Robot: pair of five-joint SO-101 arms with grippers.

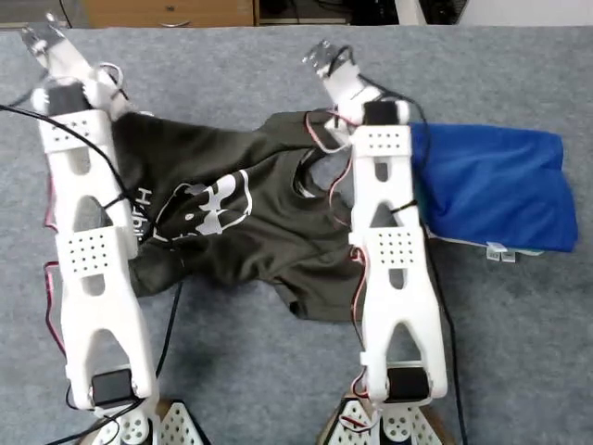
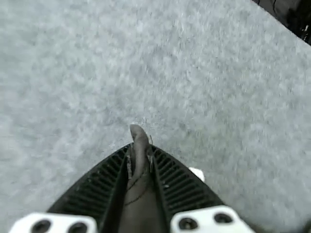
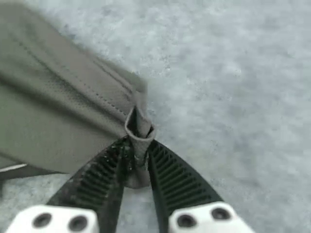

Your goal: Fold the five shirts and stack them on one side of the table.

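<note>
A dark olive shirt [image 1: 232, 222] with a white print lies crumpled between the two arms in the high view. My left gripper [image 2: 140, 141] is shut on a pinch of the shirt's fabric [image 2: 138, 160], held over bare grey mat; in the high view it sits at the far left [image 1: 46, 42]. My right gripper [image 3: 139, 138] is shut on a folded edge of the same shirt [image 3: 63, 111], and stands at the far middle [image 1: 324, 57]. A folded blue shirt [image 1: 491, 185] lies at the right side of the table.
The grey mat [image 1: 519, 352] covers the table. A white tag [image 1: 498, 251] pokes out under the blue shirt's near edge. Wooden furniture [image 1: 167, 11] stands beyond the far edge. Both arm bases sit at the near edge.
</note>
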